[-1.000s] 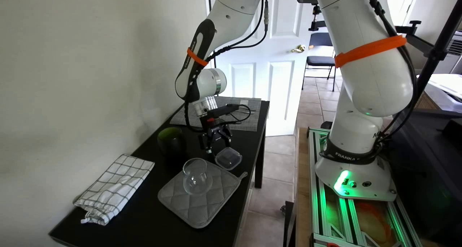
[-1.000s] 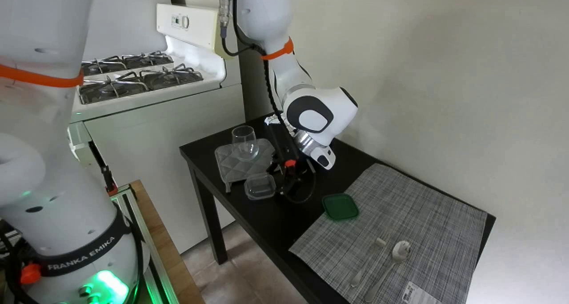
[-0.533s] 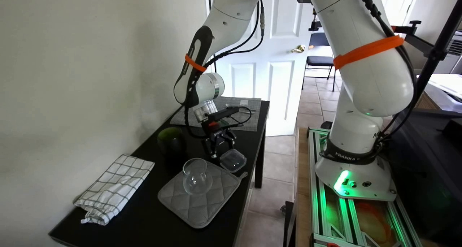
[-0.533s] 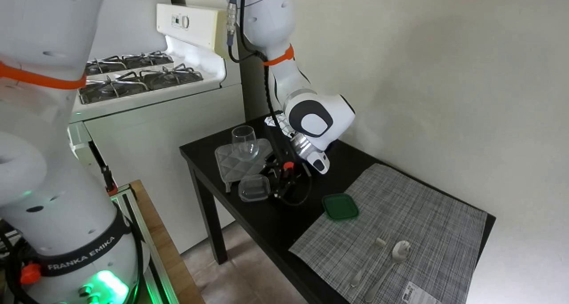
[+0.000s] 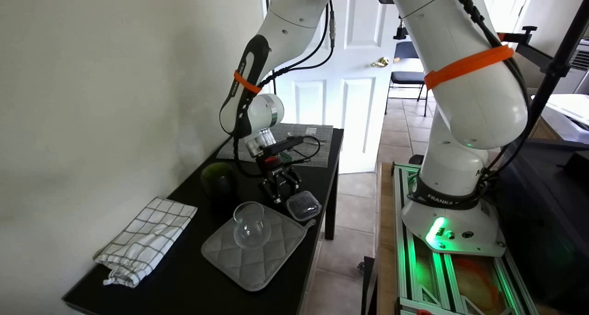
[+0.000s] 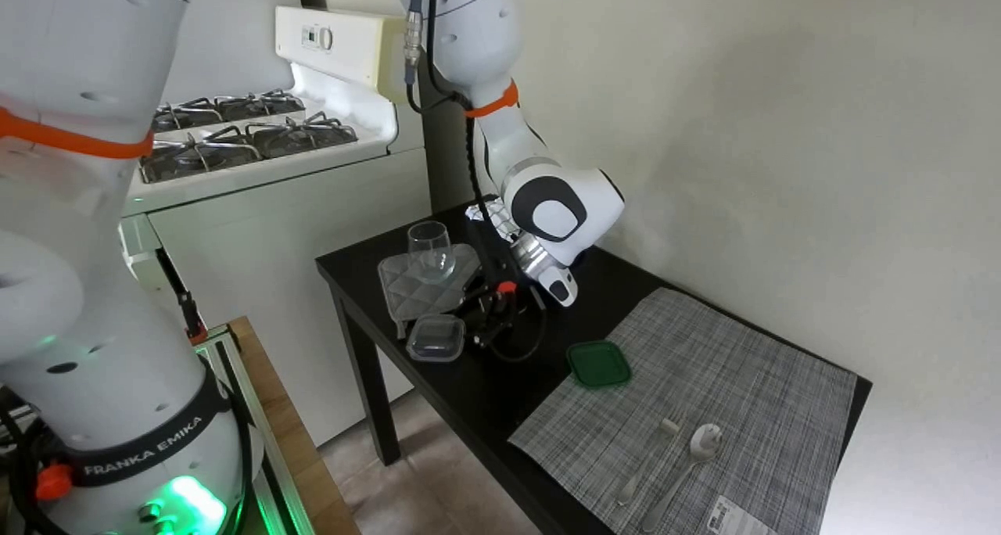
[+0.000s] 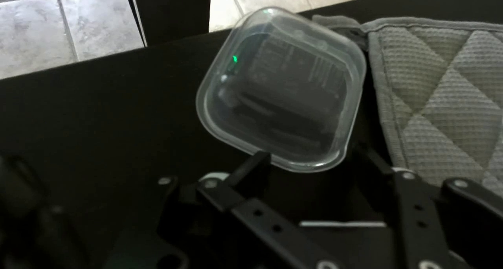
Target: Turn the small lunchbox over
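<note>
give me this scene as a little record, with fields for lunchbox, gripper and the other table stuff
small lunchbox: clear plastic, on the black table, beside the gray pot holder
gripper: jaws parted, at the lunchbox's near edge; contact unclear
on pot holder: clear drinking glass
green lid: apart from the lunchbox, at an edge of the gray placemat
on placemat: spoon, fork
wall side: checked cloth, dark green cup

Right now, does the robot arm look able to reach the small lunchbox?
Probably yes: in the wrist view, the open end effector faces the small lunchbox, and nothing visible stands between them; only the gray pot holder, close beside, might crowd the grasp.
</note>
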`<state>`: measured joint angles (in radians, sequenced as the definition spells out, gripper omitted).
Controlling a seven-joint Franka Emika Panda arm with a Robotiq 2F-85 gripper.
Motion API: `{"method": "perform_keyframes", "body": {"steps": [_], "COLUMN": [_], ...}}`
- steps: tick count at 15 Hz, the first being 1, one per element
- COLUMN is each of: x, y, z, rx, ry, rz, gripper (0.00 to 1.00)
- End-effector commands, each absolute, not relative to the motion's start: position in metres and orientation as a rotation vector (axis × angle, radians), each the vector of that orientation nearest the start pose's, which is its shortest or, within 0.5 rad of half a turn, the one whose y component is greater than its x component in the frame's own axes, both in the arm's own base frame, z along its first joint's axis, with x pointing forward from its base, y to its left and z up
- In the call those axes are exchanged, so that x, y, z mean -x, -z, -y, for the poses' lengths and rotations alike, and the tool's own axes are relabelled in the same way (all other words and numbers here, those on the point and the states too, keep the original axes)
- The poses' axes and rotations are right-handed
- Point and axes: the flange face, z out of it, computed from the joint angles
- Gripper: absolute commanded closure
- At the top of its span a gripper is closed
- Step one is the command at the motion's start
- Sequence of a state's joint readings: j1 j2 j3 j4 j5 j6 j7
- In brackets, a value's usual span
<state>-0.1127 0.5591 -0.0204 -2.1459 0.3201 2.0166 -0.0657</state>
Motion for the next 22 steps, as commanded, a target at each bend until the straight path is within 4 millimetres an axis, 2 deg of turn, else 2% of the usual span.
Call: {"method": "perform_keyframes", "body": {"steps": [1,3,15,22], "x": [-0.479,-0.478,-0.453,-0.456], "y": [-0.1,-0.104,-0.112,-0.106], "z": [0.051,0.054,0.048,0.043], "rx": [2.691,2.698,2.64,2.639], "ry": [-0.953,-0.954,-1.174,-1.114], "rz": [-0.433,-0.424,-0.319,-0.338], "gripper": [0.06,0.0,0.0,0.0]}}
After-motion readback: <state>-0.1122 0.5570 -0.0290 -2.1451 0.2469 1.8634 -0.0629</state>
